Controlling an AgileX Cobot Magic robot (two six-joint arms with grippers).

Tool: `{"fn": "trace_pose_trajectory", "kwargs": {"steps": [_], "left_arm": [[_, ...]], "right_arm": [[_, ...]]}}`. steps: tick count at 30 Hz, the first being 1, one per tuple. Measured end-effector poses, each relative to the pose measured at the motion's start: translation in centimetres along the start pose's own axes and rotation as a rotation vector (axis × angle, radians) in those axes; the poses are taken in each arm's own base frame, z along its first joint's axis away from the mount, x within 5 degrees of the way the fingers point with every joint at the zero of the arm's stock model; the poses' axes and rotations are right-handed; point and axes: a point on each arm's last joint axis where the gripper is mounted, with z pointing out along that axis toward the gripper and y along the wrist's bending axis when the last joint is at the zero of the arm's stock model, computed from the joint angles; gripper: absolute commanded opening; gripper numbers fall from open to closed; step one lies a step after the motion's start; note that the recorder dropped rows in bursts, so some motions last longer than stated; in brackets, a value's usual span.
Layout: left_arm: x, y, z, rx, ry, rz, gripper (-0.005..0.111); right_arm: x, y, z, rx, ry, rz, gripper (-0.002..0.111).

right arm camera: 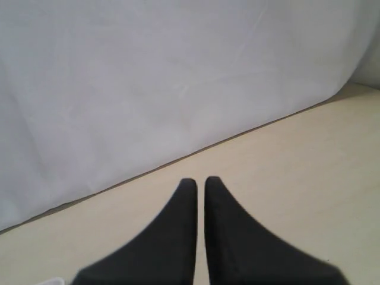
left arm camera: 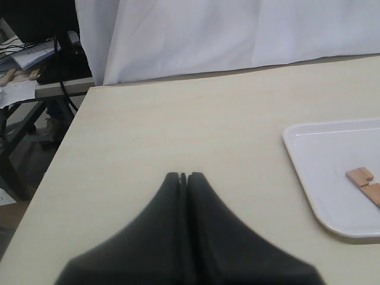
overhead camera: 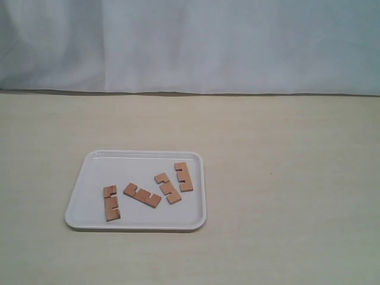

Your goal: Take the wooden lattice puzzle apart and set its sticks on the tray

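The white tray lies on the table, left of centre in the exterior view. Several notched light-brown sticks lie flat and apart in it: one at the left, one in the middle, and two towards the right. No assembled lattice shows. Neither gripper appears in the exterior view. My left gripper is shut and empty over bare table, with a corner of the tray and a stick off to one side. My right gripper has its fingers nearly together with nothing between them, pointing at the backdrop.
A white cloth backdrop hangs along the table's far edge. The pale tabletop stretches to the right of the tray. In the left wrist view the table's side edge shows, with a cluttered stand and cables beyond it.
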Motion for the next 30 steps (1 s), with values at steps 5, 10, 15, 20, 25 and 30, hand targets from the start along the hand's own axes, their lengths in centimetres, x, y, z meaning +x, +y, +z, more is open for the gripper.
{"fn": "trace_pose_trajectory", "kwargs": {"steps": [5,10,15,20,25,30], "left_arm": [[0.0,0.0,0.0,0.000,0.000,0.000,0.000],[0.0,0.0,0.0,0.000,0.000,0.000,0.000],[0.0,0.0,0.0,0.000,0.000,0.000,0.000],[0.0,0.0,0.0,0.000,0.000,0.000,0.000],[0.0,0.0,0.0,0.000,0.000,0.000,0.000],[0.0,0.0,0.0,0.000,0.000,0.000,0.000]], "right_arm": [[-0.6,0.7,-0.4,-0.071,0.007,-0.063,0.005],[-0.7,1.5,-0.6,-0.158,-0.001,-0.130,0.005],[-0.8,1.8,-0.7,-0.200,-0.022,-0.159,0.005],[-0.1,2.0,-0.3,-0.220,-0.026,-0.180,0.005],[1.3,2.8,0.3,-0.321,-0.040,-0.081,0.005],[2.6,3.1,0.8,-0.375,-0.021,-0.015,0.005]]}}
